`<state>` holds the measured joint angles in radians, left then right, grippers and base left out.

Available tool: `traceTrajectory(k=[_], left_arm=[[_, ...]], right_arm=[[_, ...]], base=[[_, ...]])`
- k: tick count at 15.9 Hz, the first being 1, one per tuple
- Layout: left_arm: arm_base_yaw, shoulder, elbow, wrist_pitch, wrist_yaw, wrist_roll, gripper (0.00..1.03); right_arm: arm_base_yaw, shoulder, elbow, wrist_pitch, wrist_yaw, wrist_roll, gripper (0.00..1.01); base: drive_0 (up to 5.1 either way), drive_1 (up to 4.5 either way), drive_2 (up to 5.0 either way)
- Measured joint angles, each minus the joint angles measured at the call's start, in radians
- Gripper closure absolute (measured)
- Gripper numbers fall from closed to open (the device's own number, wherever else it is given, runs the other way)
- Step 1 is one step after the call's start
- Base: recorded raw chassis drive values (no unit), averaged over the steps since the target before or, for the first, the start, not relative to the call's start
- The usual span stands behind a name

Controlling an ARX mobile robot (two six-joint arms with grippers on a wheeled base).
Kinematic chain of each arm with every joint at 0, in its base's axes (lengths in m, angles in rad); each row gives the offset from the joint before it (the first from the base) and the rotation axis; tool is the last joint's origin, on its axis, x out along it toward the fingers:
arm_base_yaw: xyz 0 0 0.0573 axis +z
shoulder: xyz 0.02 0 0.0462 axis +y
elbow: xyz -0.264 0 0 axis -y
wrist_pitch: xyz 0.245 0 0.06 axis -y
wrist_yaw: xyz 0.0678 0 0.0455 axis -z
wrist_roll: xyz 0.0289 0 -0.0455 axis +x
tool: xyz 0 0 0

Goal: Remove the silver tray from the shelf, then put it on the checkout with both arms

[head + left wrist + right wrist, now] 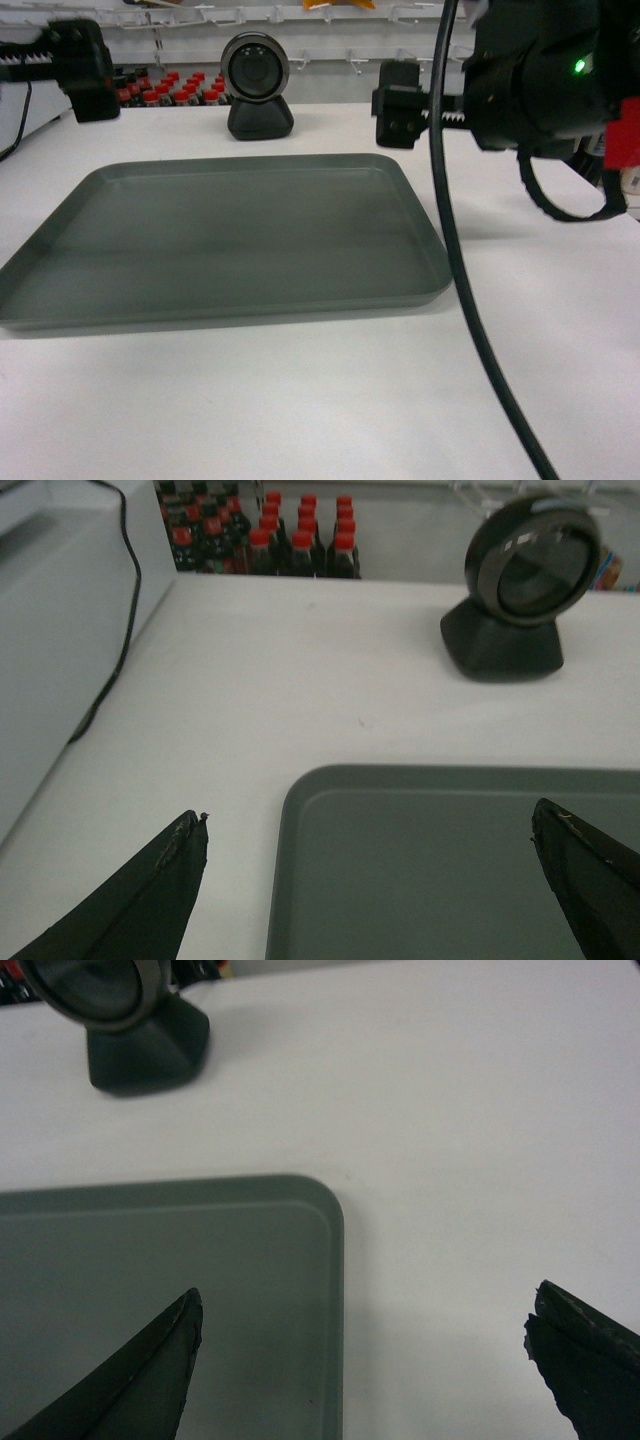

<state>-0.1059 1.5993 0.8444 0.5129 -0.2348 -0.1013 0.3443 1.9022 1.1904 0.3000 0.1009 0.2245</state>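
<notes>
— Where is the silver tray (230,240)?
— It lies flat on the white table (330,400), in front of a round black scanner (257,85).
— What are the tools doing?
— The left tool (370,865) is spread wide over the tray's left corner, holding nothing. The right tool (365,1345) is spread wide over its right corner, empty too.
— Anything behind?
— Red-capped bottles (270,535).

One silver tray (230,240), one scanner (257,85), two hands, left hand (370,855), right hand (365,1335)

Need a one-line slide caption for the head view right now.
Grey tray lying flat on the white checkout, both grippers raised clear of it, scanner behind.
</notes>
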Motion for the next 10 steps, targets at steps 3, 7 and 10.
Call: traceTrajectory(k=[3,7,10], left_arm=[[0.034,-0.161,-0.055,-0.005,0.018,-0.028,0.05],[0.101,-0.269,-0.108,0.053,0.102,0.005,0.10],[0.103,-0.339,-0.270,0.195,0.232,0.074,0.40]], right_arm=[[-0.027,-0.126,-0.095,0.079,-0.002,0.011,0.03],[-0.032,-0.289,-0.228,0.305,0.122,-0.030,0.12],[-0.098,-0.457,-0.498,0.438,0.146,-0.179,0.43]], base=[[0.0,0.00,0.0],[0.0,0.00,0.0],[0.0,0.00,0.0]])
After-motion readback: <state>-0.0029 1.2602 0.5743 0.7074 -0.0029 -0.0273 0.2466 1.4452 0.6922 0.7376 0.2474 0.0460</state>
